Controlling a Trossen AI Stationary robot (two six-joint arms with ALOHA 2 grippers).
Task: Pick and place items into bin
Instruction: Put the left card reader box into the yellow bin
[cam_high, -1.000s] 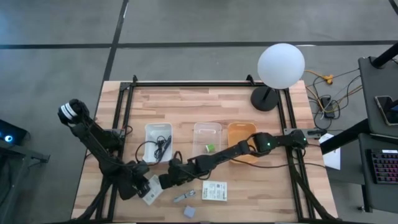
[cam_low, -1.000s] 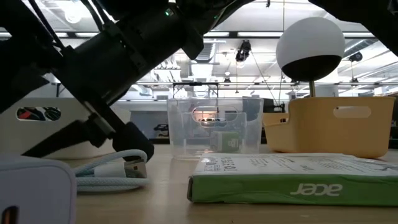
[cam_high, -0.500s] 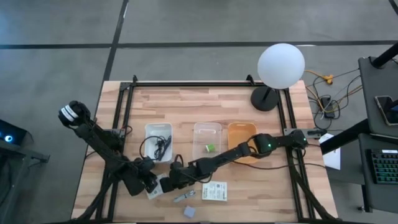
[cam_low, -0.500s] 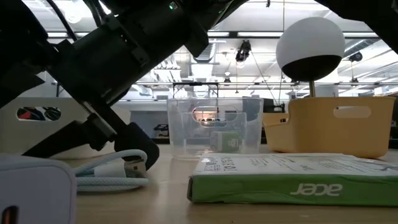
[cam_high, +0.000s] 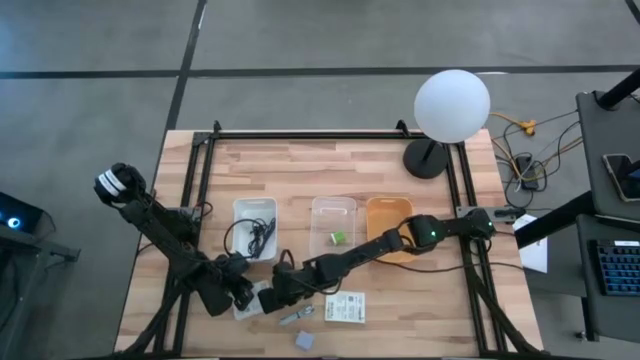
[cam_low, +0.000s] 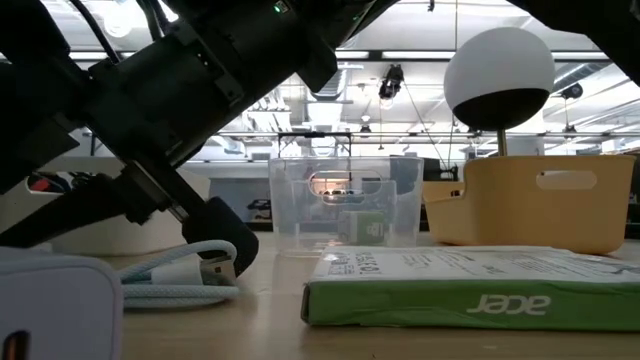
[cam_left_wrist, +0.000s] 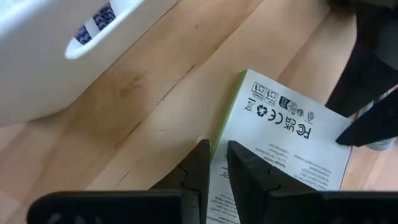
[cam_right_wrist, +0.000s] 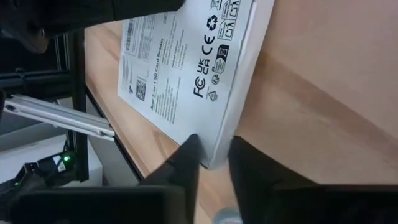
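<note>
A white printed packet lies near the table's near-left edge, between my two grippers. My left gripper is shut on its left side and my right gripper on its right side. A second white packet with a green side lies flat to the right. A small pale USB cable and a grey-blue cube rest on the wood nearby. The black cable sits in the white bin, and a green piece in the clear bin. My left gripper pinches the packet's green-trimmed edge between its two fingers, coming low from the table's left. The packet lies about flat and close to the wood; whether it is lifted clear cannot be told. My right gripper pinches the packet's corner on the opposite side, between its two fingers. It comes low from the table's right, and the printed face stretches away from the fingers.
An orange bin stands right of the clear bin. A lamp with a white globe stands at the far right corner. A black frame rail runs along the far edge. Bare wood lies between the bins and the far rail.
My left gripper has shifted a little toward the table's right and far side, and the packet between the grippers has moved with it, slightly away from the near edge. My right arm has stayed about where it was.
</note>
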